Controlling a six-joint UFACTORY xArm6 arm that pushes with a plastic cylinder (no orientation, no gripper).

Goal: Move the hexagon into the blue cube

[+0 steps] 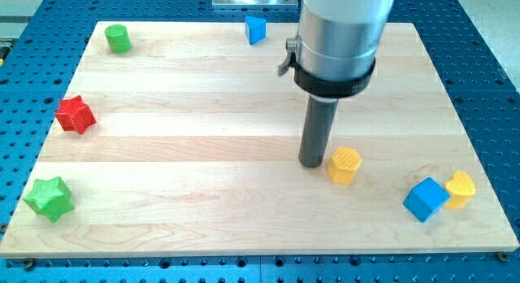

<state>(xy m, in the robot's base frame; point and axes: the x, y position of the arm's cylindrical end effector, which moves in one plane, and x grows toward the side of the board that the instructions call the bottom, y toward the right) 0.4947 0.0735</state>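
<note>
Pale wooden board [203,153] lay on a blue perforated bench, filling most of the frame. No jaws or hand on this rig, so nothing opened, closed or held; the arm ended in a plain dark rod. My tip [312,163] stood right of centre, on the board, just beside the left face of the yellow hexagon [344,164], not yet touching it, with a narrow strip of bare board between them. The hexagon was the task's piece; it sat right of centre in the lower half of the frame. The target, the blue cube [426,199], sat at lower right, apart from the hexagon, with bare board between them. A second yellow block [460,189], rounded on top, shape unclear, touched the cube's right side. Judged: the tip sat left of the hexagon because the cube lay to its right and slightly lower, so a push from that side would drive the hexagon toward it; a contact point a little higher on the hexagon might suit the downward slant better. Far from the path were a blue block [255,28] at top centre, a green cylinder [118,39] at upper left, a red star [75,114] at left edge, and a green star [49,198] at lower left.
</note>
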